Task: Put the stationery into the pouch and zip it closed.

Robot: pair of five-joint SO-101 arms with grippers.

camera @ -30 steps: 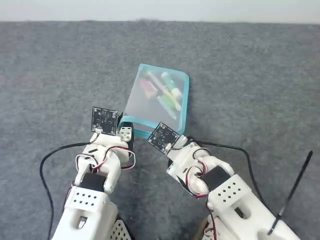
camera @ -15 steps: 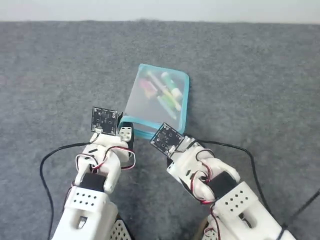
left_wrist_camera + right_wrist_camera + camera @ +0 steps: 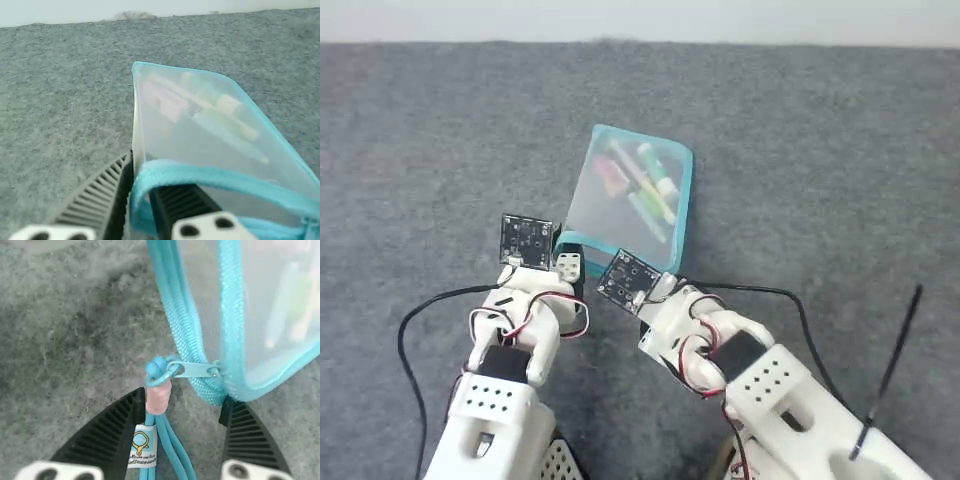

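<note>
**High view.** The pouch (image 3: 630,205) rests with its far end on the grey carpet (image 3: 840,150), its near edge held up by the left gripper. The stationery (image 3: 642,182) is inside, visible through the clear face. The left arm (image 3: 515,340) and the right arm (image 3: 720,350) both reach to the pouch's near edge, one at each corner. This view does not show whether the zip is fully run.

**Left wrist view.** The left gripper (image 3: 141,185) is closed on the teal trim at the pouch's corner, and the band is pinched between the two fingers. The hold takes in the edge band alone.
- Risk: a sideways pull on the zip could draw the trim out of this narrow grip. The whole pouch would then slide over the carpet and the slider would not travel.

**Right wrist view.** The right gripper (image 3: 184,400) is wide open and holds nothing. The zip pull (image 3: 194,370) sits at the pouch's corner, just ahead of the gap. Its cord (image 3: 165,445) with a pink bead (image 3: 157,395) lies against one finger.
- Risk: if the jaws close here they may take only the loose cord or its tag (image 3: 140,445), which could slip or swing.
- Risk: the far finger touches the pouch corner and may pinch fabric along with the pull.
- Risk: a pull off the line of the zip could jam the slider at the bend.
</note>
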